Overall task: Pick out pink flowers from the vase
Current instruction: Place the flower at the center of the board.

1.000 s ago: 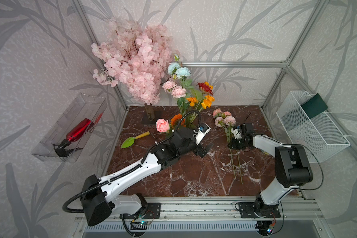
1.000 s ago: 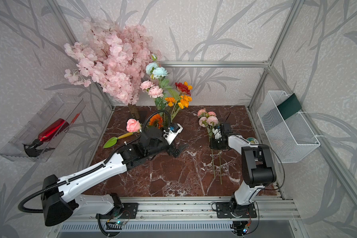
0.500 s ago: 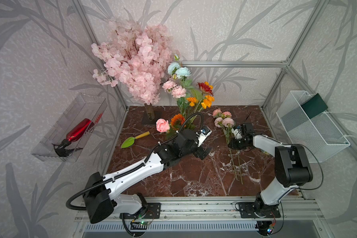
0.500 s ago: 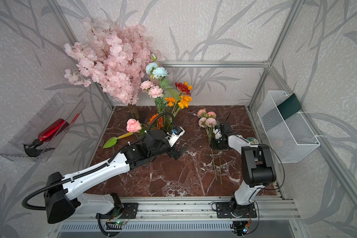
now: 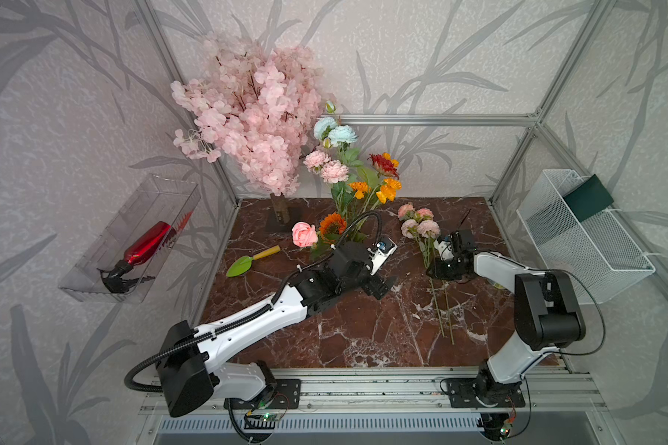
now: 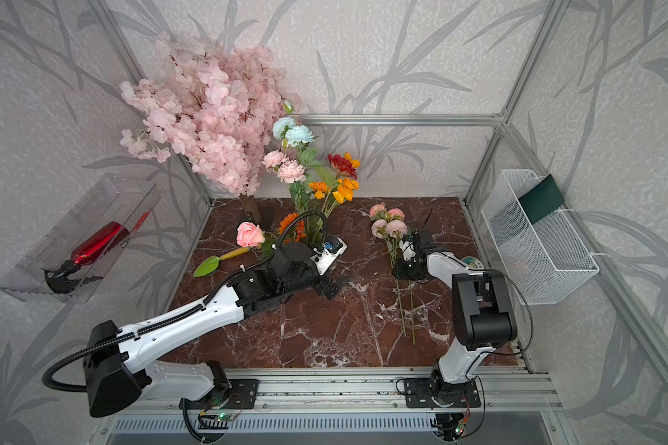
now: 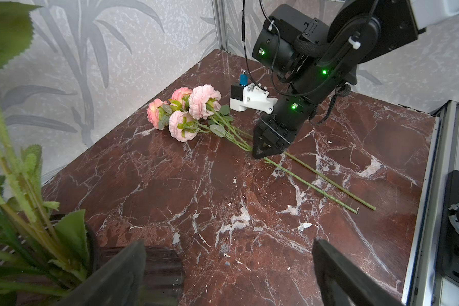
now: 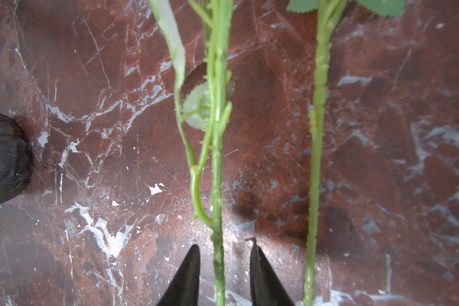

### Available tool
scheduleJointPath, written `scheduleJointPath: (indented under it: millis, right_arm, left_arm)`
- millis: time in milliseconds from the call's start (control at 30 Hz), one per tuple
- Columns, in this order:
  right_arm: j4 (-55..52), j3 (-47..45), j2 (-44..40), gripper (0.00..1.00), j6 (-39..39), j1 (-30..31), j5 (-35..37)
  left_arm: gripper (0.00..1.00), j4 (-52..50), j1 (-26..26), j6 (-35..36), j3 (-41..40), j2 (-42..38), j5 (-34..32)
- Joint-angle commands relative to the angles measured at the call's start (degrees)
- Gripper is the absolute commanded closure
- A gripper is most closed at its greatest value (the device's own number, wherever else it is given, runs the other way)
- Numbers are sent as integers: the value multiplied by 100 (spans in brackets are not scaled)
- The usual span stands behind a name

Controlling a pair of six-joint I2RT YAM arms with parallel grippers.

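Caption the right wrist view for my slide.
Right gripper, jaws apart, straddles one pink-flower stem on the marble table; a second stem lies alongside.

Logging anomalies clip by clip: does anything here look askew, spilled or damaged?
Nothing looks spilled or damaged. One pink rose leans low and sideways near the vase, while the other blooms there stand upright. The pink flowers lying flat on the table fit the task.

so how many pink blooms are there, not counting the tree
7: four blooms clustered on the table by the right gripper, two high in the bouquet, one rose low beside the orange flower. More may be hidden in the bouquet.
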Motion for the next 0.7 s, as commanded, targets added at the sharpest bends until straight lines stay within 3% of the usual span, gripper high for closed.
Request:
scheduleJointPath:
  millis: [0,433,667]
  right_arm:
    - [-205,116,-228,64,-45,-16,101]
    - [-594,266,-884,46,-69,-16,273]
    - [-775,296,-2041,24,-218,-5,182]
  left_arm:
    - [1,-44,-54,48,188,-87,-49]
    - [1,-16,-63,70,230,-276,-98]
    - [1,-206,-63,373,343,-686,-518]
